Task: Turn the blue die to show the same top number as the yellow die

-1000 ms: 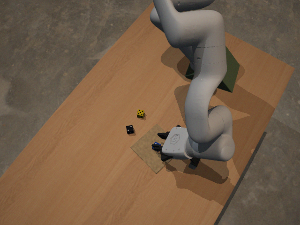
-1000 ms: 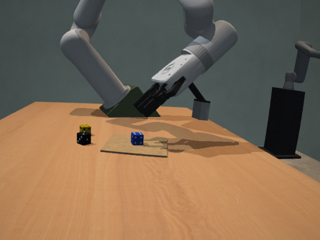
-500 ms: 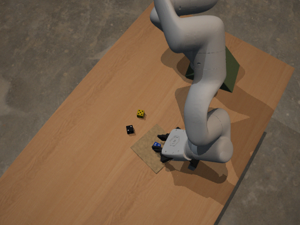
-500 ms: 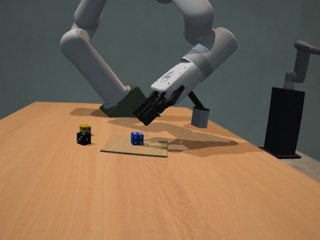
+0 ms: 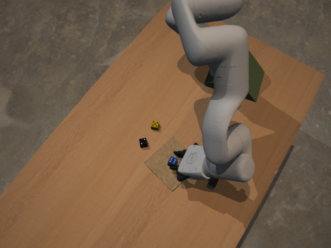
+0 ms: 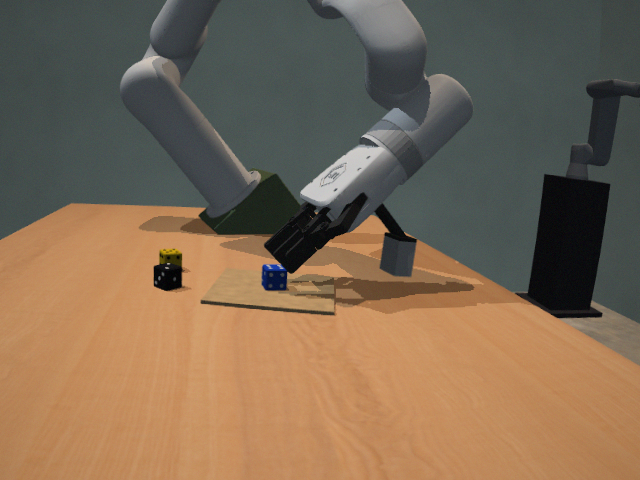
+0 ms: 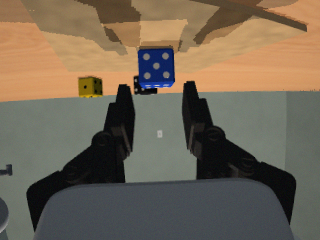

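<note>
The blue die (image 5: 172, 160) lies flat on the tan mat (image 5: 160, 165), several white pips on top. It also shows in the exterior view (image 6: 273, 277) and the wrist view (image 7: 156, 67). My gripper (image 6: 289, 262) is tilted low over the mat, partly open and empty, with its fingertips just short of and a little above the die, one to each side of its line. The yellow die (image 5: 154, 124) lies on the table beyond the mat with several pips on top. The black die (image 5: 143, 142) lies near it, two pips on top.
The arm's dark green base block (image 6: 258, 206) stands at the far side of the table. A black stand with a grey arm (image 6: 566, 242) rises past the table's right edge. The wrist camera box (image 6: 398, 254) hangs close above the table behind the gripper.
</note>
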Robot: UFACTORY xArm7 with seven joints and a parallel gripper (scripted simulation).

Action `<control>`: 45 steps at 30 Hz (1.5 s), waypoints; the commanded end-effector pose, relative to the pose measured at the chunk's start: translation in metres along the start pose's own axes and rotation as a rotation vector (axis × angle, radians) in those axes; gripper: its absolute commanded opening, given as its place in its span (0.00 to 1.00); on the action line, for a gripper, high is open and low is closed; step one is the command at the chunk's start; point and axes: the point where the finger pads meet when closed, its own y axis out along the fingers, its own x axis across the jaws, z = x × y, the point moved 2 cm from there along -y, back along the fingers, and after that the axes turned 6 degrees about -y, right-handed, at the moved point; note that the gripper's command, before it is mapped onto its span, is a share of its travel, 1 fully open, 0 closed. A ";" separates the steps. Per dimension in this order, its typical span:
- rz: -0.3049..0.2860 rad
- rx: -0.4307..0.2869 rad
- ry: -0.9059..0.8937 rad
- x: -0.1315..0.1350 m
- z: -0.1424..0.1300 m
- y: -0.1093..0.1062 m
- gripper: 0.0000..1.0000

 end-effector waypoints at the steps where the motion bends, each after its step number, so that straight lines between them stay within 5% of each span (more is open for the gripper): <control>1: -0.003 0.003 0.002 0.002 0.005 0.004 0.42; 45: -0.003 0.003 0.002 0.003 0.014 0.013 0.42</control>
